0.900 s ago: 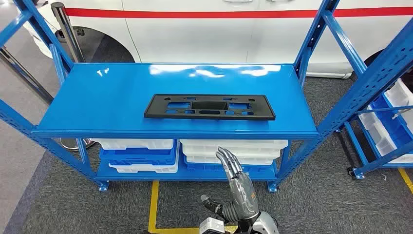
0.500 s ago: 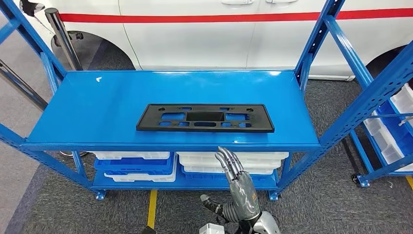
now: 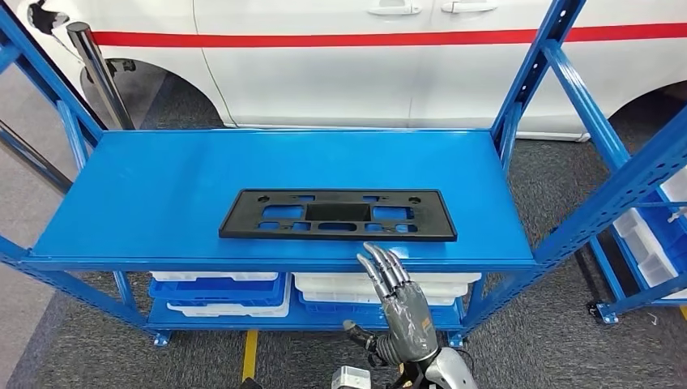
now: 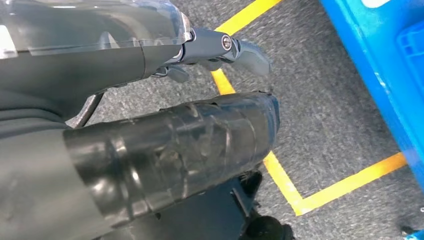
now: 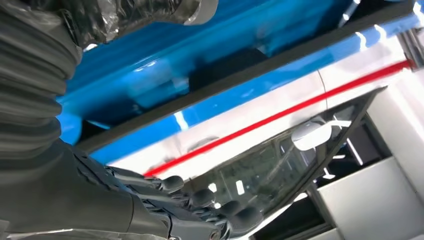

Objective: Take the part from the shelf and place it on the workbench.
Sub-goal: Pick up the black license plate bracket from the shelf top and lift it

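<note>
White bodywork of a car (image 3: 340, 73), with a red stripe along its side, stands behind the blue metal shelf (image 3: 146, 203); the car is cut off by the picture's top edge, so only the doors and wheel arches show. The shelf's upright posts run out of view on both sides. On a lower level sit white and blue trays (image 3: 219, 290), half hidden by the front edge of the top board. Another blue rack (image 3: 648, 235) with white bins is cut off at the right.

The part (image 3: 338, 215) lies flat near the middle of the top board, close to its front edge: a long, thin black plastic plate with rectangular cut-outs and small holes.

The right robot hand (image 3: 401, 304) is raised just in front of the shelf edge, fingers stretched out and slightly apart, holding nothing and not touching the part. The left robot hand (image 4: 227, 50) hangs over grey carpet with yellow floor lines (image 4: 285, 175); its fingers are mostly hidden, so I cannot tell its state.
</note>
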